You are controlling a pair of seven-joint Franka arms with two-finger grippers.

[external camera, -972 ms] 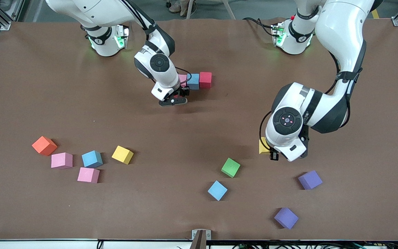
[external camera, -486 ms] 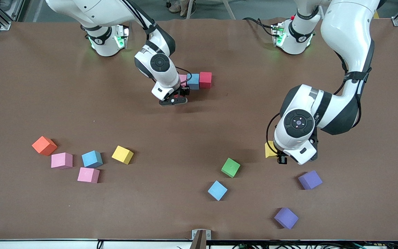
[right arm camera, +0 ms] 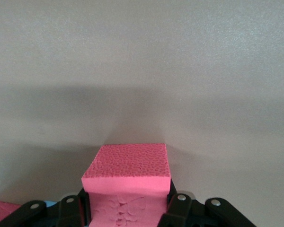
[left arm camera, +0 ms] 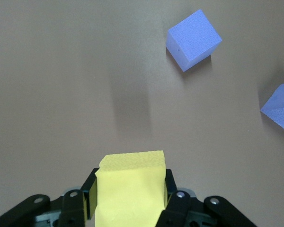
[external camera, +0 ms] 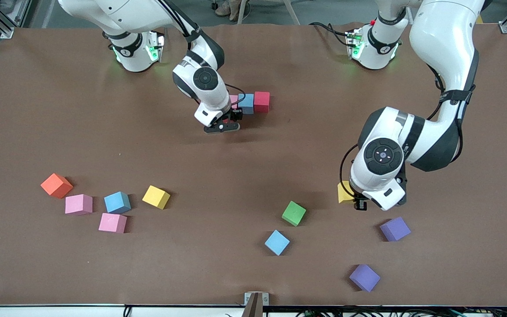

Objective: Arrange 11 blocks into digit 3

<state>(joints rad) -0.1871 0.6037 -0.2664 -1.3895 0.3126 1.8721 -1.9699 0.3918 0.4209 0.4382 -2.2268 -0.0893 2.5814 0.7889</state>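
Light falls bright and even from above me; soft shadows lie under my arms; table (external camera: 60,110) looks sharp.

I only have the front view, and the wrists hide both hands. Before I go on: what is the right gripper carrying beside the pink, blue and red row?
Observer: The right gripper is shut on a red cube; its wrist view shows the cube between the fingers.
Operator: And the left one, near the green cube?
Observer: The left gripper is shut on a yellow cube, gripped on two opposite faces.
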